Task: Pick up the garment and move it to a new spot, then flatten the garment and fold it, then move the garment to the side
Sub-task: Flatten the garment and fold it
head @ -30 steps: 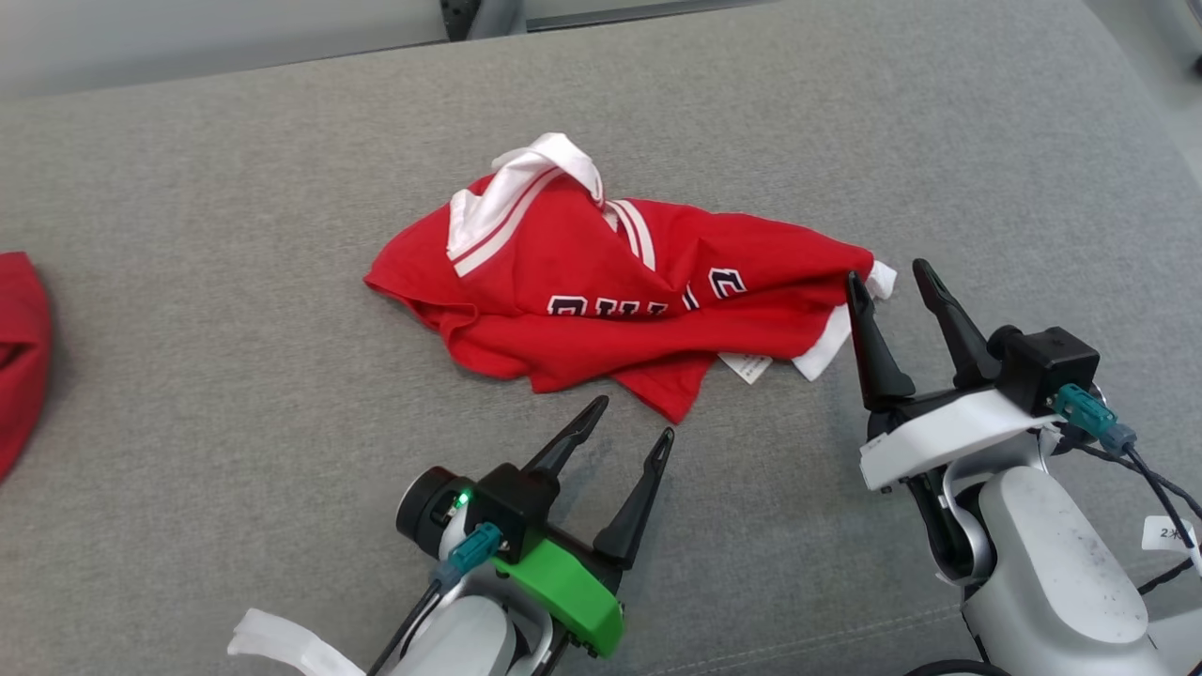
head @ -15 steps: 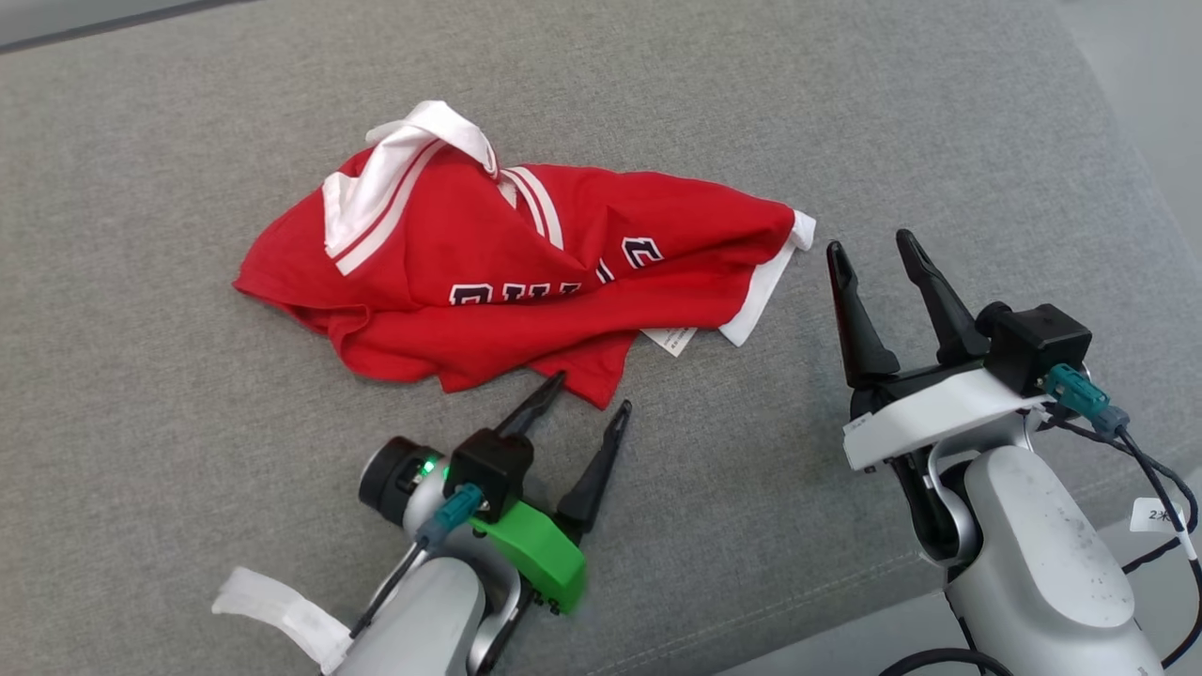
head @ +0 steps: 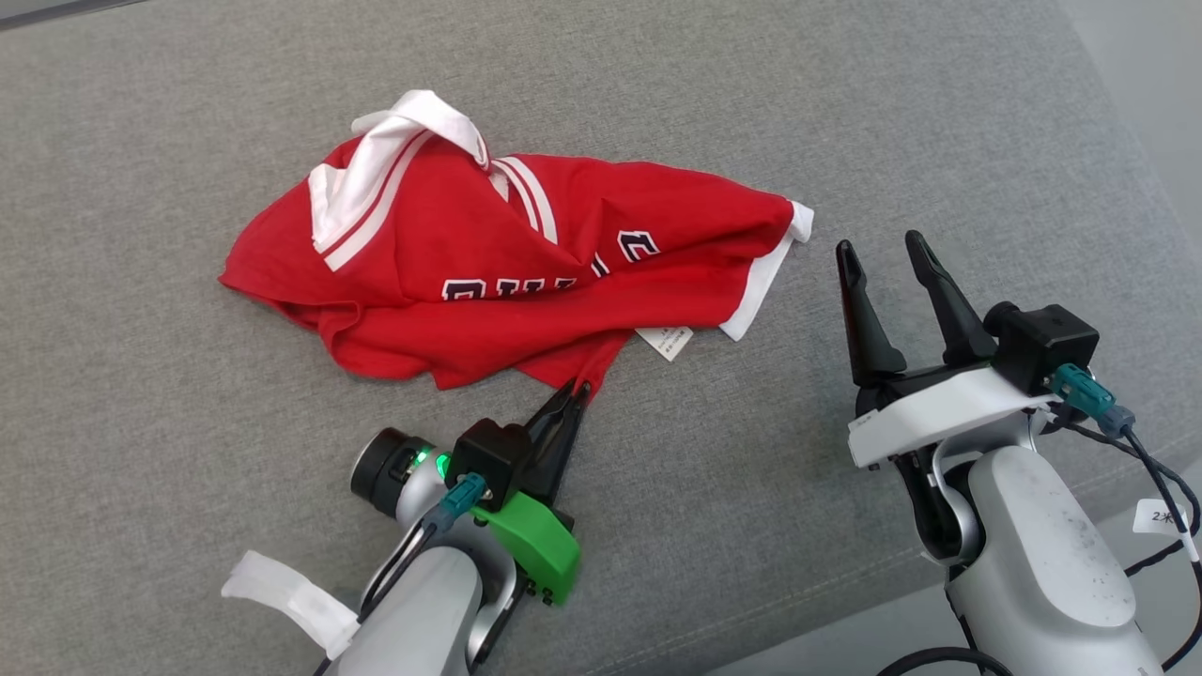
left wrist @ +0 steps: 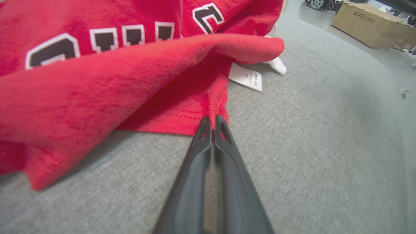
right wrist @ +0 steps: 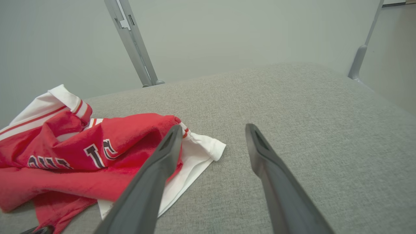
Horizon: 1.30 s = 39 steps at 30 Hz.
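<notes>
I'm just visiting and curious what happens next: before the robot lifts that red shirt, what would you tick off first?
1. Left end effector shut on the hem of the crumpled red cotton jersey: ok.
2. Enough cloth pinched to survive a lift: cannot tell; just the hem's edge sits between the tips.
3. Right end effector open and apart from the white sleeve cuff: ok.
4. Jersey lying flat: not ok; it is bunched and folded over itself.
5. Jersey wholly on the grey fabric surface: ok.
</notes>
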{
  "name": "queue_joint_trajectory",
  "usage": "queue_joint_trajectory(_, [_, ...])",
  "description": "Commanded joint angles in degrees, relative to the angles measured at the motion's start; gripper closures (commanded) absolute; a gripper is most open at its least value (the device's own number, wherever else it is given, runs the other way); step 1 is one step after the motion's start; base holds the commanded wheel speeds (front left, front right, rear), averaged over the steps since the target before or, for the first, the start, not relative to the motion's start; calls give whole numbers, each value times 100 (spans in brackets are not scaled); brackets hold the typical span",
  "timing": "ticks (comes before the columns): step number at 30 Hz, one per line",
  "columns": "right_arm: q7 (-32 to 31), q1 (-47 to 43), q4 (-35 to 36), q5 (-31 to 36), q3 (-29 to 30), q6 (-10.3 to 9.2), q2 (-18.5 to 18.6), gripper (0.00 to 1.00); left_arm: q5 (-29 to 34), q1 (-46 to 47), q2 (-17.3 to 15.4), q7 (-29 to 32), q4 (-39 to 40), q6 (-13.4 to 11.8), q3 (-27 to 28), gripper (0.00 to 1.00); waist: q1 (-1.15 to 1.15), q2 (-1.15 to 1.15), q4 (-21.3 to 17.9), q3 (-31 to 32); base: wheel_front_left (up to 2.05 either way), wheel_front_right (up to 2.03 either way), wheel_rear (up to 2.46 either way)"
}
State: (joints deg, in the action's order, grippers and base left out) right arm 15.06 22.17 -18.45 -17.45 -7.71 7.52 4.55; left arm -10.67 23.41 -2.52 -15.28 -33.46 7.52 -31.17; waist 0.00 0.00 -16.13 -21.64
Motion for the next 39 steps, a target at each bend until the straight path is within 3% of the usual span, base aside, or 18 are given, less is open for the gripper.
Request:
queue_joint_trajectory(1, [15,29,-25,6,20,-6,-1,0,-61,-60,-70,23,-143,-9,-41,100,0,0,87,62,0,0,0])
queue_joint_trajectory(9, [15,-220,-228,-67,159,-6,82,0,-240,-382,-120,19,-32,-12,35,100,0,0,705,542,0,0,0])
queue_joint_trajectory(13, [16,-434,-417,-69,247,-5,112,0,-222,-750,-264,19,-22,-31,546,100,0,0,1150,904,0,0,0])
queue_joint_trajectory(19, [15,-696,-608,-124,322,-5,57,0,-187,-1444,-575,24,-83,-342,1572,100,0,0,1612,1336,0,0,0])
queue_joint_trajectory(26, [15,-808,-737,-85,282,-5,53,0,-124,-1617,-811,16,-21,-526,2536,100,0,0,1783,1480,0,0,0])
queue_joint_trajectory(30, [15,-790,-802,-75,230,-5,118,0,-17,-1485,-820,16,-107,-467,2834,100,0,0,1761,1445,0,0,0])
queue_joint_trajectory(31, [15,-788,-807,-74,213,-5,117,0,15,-1469,-791,16,-183,-451,2859,73,0,0,1749,1436,0,0,0])
queue_joint_trajectory(33, [15,-779,-829,-70,188,-5,115,0,68,-1402,-713,16,-302,-430,2906,0,0,0,1729,1425,0,0,0])
queue_joint_trajectory(39, [15,-743,-879,-116,137,-5,88,0,181,-1506,-458,16,-353,-404,3089,0,0,0,1756,1433,0,0,0])
